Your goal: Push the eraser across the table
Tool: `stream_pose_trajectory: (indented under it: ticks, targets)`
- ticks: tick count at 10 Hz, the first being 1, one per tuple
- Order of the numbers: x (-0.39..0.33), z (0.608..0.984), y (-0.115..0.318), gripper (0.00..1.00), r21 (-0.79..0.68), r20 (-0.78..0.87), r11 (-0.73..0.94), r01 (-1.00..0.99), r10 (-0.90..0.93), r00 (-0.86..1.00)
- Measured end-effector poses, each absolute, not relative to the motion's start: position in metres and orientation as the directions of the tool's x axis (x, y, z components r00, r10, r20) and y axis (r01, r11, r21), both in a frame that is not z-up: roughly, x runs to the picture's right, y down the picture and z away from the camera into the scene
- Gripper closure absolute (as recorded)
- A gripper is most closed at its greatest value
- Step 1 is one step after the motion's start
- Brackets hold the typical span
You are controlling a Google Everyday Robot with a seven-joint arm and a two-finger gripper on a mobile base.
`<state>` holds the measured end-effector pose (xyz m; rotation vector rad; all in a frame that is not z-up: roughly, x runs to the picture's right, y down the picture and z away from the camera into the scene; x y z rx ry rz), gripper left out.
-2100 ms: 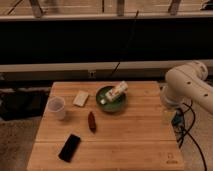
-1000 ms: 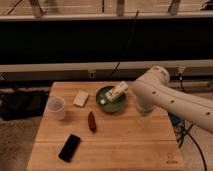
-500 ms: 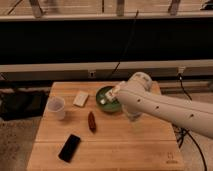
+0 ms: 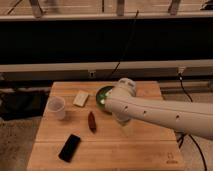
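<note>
The eraser (image 4: 69, 147), a flat black block, lies near the front left of the light wooden table (image 4: 145, 155). My white arm reaches in from the right across the middle of the table. Its gripper (image 4: 125, 128) hangs at the arm's end over the table's centre, to the right of and behind the eraser and well apart from it. The gripper is empty as far as I can see.
A white cup (image 4: 56, 107) stands at the left. A cream-white block (image 4: 81, 98) lies behind it. A dark red pepper-shaped thing (image 4: 92, 121) lies between the eraser and the gripper. A green bowl (image 4: 103, 95) is partly hidden behind the arm. Cables hang at the right edge.
The arm has swung from the table's right edge leftward to the centre. It now covers part of the green bowl. The eraser and other objects have not moved.
</note>
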<state>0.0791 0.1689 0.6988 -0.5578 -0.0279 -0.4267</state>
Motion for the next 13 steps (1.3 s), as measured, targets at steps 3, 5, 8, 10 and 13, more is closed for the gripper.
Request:
stream_pose_trajectory:
  ticks: [3, 5, 8, 10, 13]
  targets:
    - [0.049, 0.704, 0.181, 0.20, -0.501, 0.174, 0.740, 0.449, -0.422, 0.890]
    - [0.047, 0.705, 0.189, 0.20, -0.502, 0.186, 0.724, 0.472, -0.443, 0.877]
    - [0.030, 0.705, 0.200, 0.20, -0.506, 0.200, 0.707, 0.494, -0.460, 0.865]
    - [0.030, 0.705, 0.209, 0.20, -0.512, 0.203, 0.695, 0.504, -0.472, 0.858]
    - [0.025, 0.705, 0.218, 0.20, -0.513, 0.207, 0.689, 0.512, -0.480, 0.853]
